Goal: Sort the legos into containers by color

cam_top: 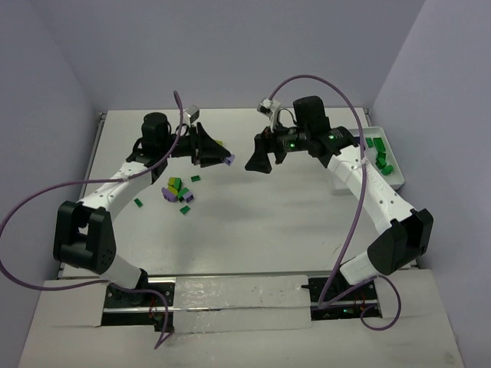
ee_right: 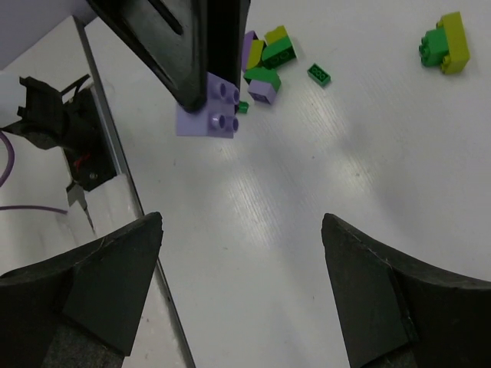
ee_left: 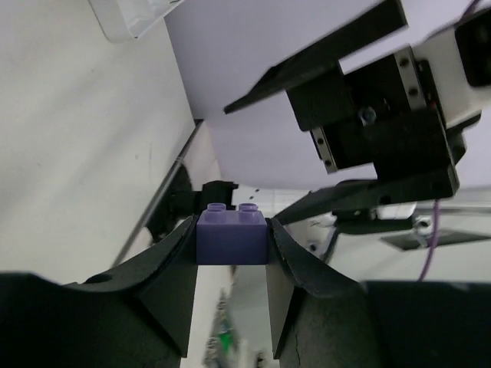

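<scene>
My left gripper (cam_top: pixel 225 159) is shut on a purple lego (ee_left: pixel 232 239), holding it above the table's middle. In the right wrist view the same purple lego (ee_right: pixel 205 116) hangs from the dark left fingers (ee_right: pixel 192 54). My right gripper (cam_top: pixel 257 163) faces it from the right, open and empty, a short gap away; its fingertips (ee_right: pixel 146 238) stand wide apart. A pile of green, yellow-green and purple legos (cam_top: pixel 178 192) lies on the table below the left gripper. A white container (cam_top: pixel 387 146) at the right edge holds several green legos (cam_top: pixel 381 159).
Single green legos lie loose at the left (cam_top: pixel 138 202) and near the pile (cam_top: pixel 196 178). A green and yellow-green pair (ee_right: pixel 445 42) sits apart from the pile. The corner of a white tray (ee_left: pixel 130 19) shows in the left wrist view. Purple cables arc over both arms.
</scene>
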Robot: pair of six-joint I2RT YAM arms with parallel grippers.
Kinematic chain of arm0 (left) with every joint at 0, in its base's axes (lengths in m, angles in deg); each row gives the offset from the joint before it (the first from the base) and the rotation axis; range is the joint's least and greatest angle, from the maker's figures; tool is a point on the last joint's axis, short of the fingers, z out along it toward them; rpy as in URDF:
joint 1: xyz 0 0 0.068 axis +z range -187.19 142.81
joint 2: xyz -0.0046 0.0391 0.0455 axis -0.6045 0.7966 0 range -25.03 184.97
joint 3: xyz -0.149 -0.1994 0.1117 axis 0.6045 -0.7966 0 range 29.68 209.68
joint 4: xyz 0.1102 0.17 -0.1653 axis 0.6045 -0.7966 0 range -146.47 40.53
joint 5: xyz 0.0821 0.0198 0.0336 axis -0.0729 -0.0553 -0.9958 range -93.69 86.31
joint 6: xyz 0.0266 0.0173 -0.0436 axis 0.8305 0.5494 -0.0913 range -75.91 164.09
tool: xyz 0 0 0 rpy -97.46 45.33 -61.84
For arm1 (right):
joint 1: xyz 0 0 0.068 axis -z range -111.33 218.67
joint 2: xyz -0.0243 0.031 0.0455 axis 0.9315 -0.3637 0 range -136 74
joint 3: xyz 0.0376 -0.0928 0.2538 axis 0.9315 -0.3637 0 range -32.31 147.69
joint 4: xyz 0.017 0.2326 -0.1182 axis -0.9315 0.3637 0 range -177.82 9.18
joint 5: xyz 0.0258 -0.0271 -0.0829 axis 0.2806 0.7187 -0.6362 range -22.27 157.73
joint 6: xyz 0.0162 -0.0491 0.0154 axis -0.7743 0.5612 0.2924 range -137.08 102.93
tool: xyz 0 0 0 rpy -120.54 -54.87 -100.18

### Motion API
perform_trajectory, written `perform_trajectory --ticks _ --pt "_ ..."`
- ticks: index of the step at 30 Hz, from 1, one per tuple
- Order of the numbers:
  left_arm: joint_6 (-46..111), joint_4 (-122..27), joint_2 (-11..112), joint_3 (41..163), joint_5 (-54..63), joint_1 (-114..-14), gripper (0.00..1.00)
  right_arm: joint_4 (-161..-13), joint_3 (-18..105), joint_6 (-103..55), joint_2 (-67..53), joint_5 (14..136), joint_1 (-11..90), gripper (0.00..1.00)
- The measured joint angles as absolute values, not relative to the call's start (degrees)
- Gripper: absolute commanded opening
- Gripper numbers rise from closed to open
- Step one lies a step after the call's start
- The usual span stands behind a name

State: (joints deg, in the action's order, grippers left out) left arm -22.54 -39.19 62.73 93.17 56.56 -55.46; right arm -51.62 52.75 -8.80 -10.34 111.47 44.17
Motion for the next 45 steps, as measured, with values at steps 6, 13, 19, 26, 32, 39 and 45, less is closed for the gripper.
perform_trajectory --ticks 6,13,19,26,32,39,45 --pt "-31.9 -38.4 62.8 90.4 55.6 -55.0 0.0 -53.7 54.8 -11.5 -11.0 108.7 41.5 0.9" --pt "-36.4 -36.3 62.9 90.3 55.5 -55.0 0.0 -54.3 61.1 -13.3 -16.6 105.1 37.9 0.89" --pt "-38.4 -34.8 62.8 90.2 55.5 -55.1 0.0 -52.9 63.9 -13.0 -20.4 102.5 35.2 0.79" --pt "-40.0 -32.9 62.8 89.8 54.5 -55.1 0.14 -51.8 65.3 -12.6 -21.7 101.7 34.4 0.26" --pt "-40.9 -32.5 62.9 88.9 53.7 -54.7 0.99 -52.5 64.5 -11.3 -21.3 100.0 33.7 0.0" --pt "-21.5 -47.0 63.1 95.8 50.5 -49.7 0.99 -51.3 57.4 -9.1 -16.0 98.1 43.2 0.0" --pt "4.8 -62.3 61.2 107.2 34.4 -47.5 0.99 -47.6 53.4 -2.6 -13.4 90.6 66.8 0.0"
